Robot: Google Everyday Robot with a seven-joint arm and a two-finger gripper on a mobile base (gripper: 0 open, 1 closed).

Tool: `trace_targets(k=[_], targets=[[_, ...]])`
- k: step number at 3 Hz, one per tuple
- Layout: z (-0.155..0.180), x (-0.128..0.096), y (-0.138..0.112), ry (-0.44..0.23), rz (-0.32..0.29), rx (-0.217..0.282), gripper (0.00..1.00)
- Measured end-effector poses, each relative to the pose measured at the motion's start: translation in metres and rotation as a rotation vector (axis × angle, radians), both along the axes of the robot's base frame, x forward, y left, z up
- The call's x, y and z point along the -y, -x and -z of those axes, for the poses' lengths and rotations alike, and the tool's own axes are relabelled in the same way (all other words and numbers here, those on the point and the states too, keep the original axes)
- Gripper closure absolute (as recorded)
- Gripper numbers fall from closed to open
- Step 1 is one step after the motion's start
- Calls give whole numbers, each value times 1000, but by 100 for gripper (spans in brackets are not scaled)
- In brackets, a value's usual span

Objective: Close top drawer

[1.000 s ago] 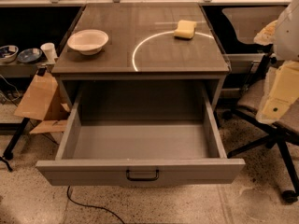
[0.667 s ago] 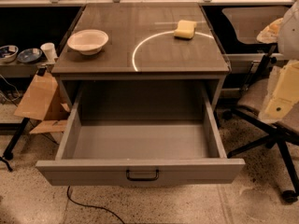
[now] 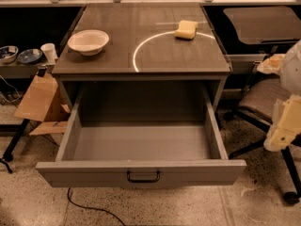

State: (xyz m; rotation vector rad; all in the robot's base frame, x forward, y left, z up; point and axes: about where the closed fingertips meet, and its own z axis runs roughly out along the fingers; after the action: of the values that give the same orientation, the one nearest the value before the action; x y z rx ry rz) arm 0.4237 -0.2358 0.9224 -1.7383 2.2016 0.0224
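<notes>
The top drawer (image 3: 141,172) of the grey cabinet stands pulled far out and is empty inside. Its flat grey front panel faces me, with a small dark bail handle (image 3: 143,176) at its centre. My gripper (image 3: 283,126) is the cream-coloured end of the arm at the right edge of the view. It hangs beside the drawer's right side, apart from it and higher than the drawer's side wall. It touches nothing.
On the cabinet top (image 3: 141,55) stand a white bowl (image 3: 88,41) at the left and a yellow sponge (image 3: 186,29) at the back right. A chair (image 3: 263,102) stands at the right. Cardboard (image 3: 40,100) leans at the left. A cable (image 3: 89,208) lies on the floor.
The arm at the right edge has moved lower. The drawer, bowl and sponge have not moved.
</notes>
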Motion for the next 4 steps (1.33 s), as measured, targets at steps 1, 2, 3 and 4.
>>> trace_targets(k=[1,2,3,4], targets=[[48,14,26,-39,22,-60,17],[102,24,56,-87,74,-117,41],[151,20,73,-124,88,-147,64],[207,5,81,-199,69,-151,95]])
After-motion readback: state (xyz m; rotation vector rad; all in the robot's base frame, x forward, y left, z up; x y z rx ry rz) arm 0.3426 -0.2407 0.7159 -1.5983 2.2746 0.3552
